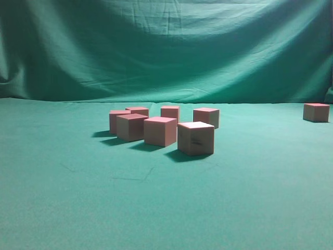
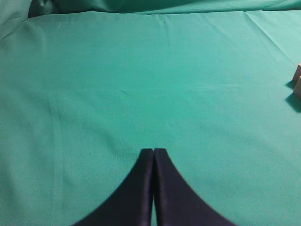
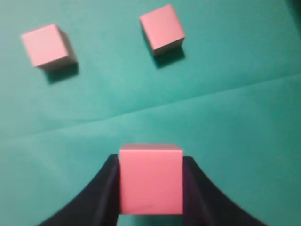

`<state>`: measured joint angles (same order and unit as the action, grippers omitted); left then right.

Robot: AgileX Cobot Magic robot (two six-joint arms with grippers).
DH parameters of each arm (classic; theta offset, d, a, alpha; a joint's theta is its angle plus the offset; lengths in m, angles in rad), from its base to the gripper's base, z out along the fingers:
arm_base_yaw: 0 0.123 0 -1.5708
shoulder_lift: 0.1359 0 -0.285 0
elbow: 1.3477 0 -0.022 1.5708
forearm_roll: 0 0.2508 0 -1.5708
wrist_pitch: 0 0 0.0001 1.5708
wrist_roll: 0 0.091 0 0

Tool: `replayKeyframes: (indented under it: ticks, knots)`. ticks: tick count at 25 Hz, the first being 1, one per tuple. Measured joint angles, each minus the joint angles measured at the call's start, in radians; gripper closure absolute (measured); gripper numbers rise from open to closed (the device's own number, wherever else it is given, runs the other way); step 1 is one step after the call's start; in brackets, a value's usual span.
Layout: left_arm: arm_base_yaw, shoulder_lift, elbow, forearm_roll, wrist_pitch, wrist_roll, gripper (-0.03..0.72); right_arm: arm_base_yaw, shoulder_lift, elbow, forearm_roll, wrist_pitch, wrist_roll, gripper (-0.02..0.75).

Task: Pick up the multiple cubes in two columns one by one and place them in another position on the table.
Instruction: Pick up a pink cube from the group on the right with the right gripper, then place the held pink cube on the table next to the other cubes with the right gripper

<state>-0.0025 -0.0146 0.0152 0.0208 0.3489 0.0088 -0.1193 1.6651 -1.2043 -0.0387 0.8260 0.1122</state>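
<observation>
The held cube [image 3: 150, 179] sits between the jaws of the right gripper [image 3: 150, 188], which is closed on its two flat sides, above the green table [image 3: 225, 117]. It looks rigid, light and sharp-edged, so opposite faces give the surest hold. Beyond it lie two more cubes [image 3: 47, 44] on the cloth, well apart. The left gripper [image 2: 154, 153] is closed and empty, far from the cluster of cubes [image 1: 161, 130].

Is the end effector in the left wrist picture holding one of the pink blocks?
No. The left end effector has its fingers pressed together with nothing between them, above bare green table.
</observation>
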Motion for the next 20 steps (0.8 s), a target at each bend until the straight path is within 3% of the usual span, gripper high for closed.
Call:
replayKeyframes:
  ticks: [3, 11, 20]
  knots:
    - [0.0, 0.0, 0.0, 0.0, 0.0, 0.0, 0.688, 0.074, -0.111, 0.0, 0.032, 0.089, 0.0, 0.479]
    - [0.0, 0.0, 0.0, 0.0, 0.0, 0.0, 0.688, 0.405, -0.27, 0.0, 0.061, 0.288, 0.008, 0.479]
    - [0.0, 0.0, 0.0, 0.0, 0.0, 0.0, 0.688, 0.73, -0.274, 0.0, 0.065, 0.27, 0.121, 0.479]
